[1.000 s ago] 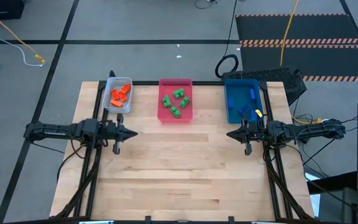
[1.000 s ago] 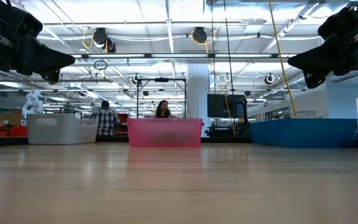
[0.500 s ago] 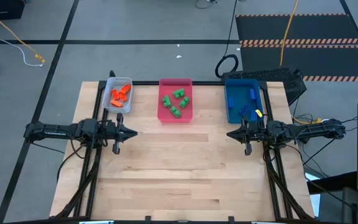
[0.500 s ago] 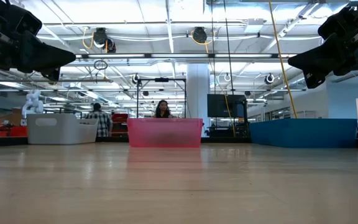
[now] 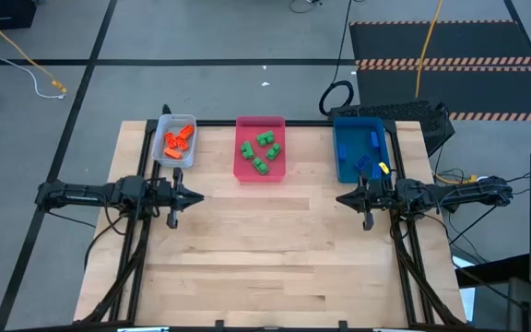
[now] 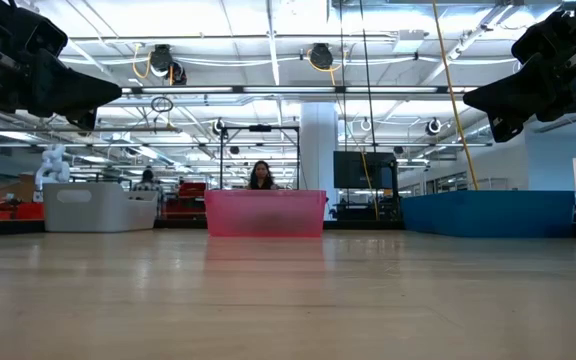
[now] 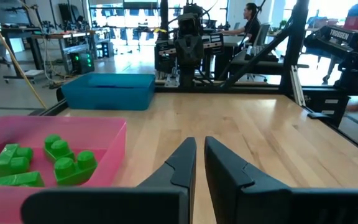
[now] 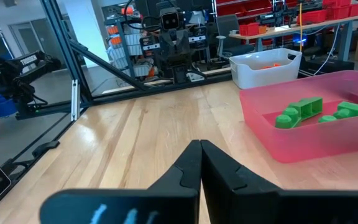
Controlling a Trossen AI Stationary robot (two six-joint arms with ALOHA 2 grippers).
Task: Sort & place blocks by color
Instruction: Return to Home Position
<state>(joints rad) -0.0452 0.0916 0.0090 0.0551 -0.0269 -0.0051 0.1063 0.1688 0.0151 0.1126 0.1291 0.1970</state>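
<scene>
Orange blocks [image 5: 178,138] lie in the grey tray [image 5: 162,148], green blocks [image 5: 261,150] in the pink tray [image 5: 243,171], and blue blocks [image 5: 369,157] in the blue tray [image 5: 341,138]. All three trays stand along the table's far edge. My left gripper [image 5: 197,195] hovers at the table's left side, pointing right, shut and holding nothing. My right gripper [image 5: 341,198] hovers at the right side, pointing left, shut and holding nothing. In the low view both grippers hang well above the tabletop. The green blocks [image 7: 61,162] also show in the left wrist view.
Bare wooden tabletop [image 5: 275,249] stretches between the two grippers and on to the near edge. A dark metal frame [image 5: 146,166] runs along the table's sides. A black cable [image 5: 336,94] coils beyond the far edge by the blue tray. People stand far behind the table.
Neither arm nor any block has moved. A person far behind the table has walked toward the left.
</scene>
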